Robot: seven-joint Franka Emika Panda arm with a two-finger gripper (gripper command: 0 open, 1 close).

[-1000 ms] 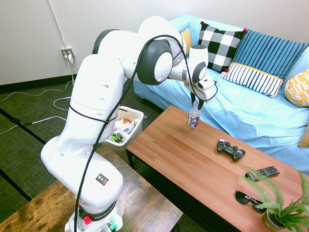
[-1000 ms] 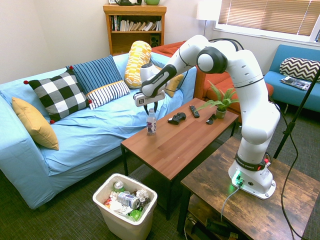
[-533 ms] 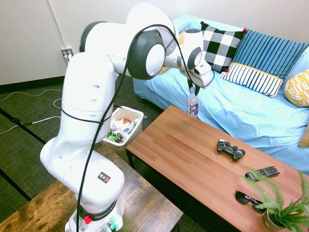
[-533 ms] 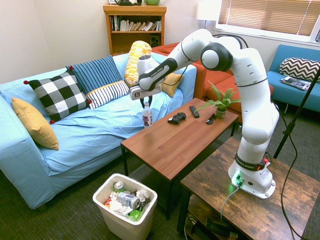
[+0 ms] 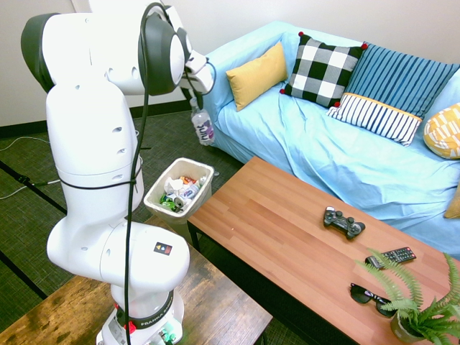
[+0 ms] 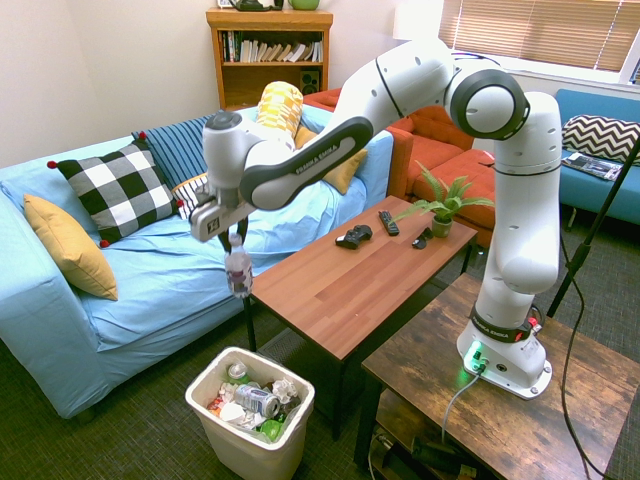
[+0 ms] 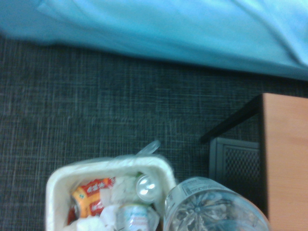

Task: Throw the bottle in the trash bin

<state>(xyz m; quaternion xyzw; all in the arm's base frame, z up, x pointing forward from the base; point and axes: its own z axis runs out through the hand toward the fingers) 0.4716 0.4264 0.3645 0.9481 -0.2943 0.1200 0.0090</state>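
**Bottle carried off the table toward the bin**

Since a second ago the arm has swung the bottle (image 6: 238, 272) off the coffee table (image 6: 340, 290) and out past its end. The gripper (image 6: 233, 238) pinches the bottle by its cap, so it hangs in the air. The trash bin (image 6: 298, 424), full of cans and wrappers, stands on the carpet at about six o'clock below. Beyond lies the blue sofa (image 6: 120, 300).

The wrist view's bottom edge cuts off the bottle (image 7: 211, 207) and the trash bin (image 7: 57, 183).
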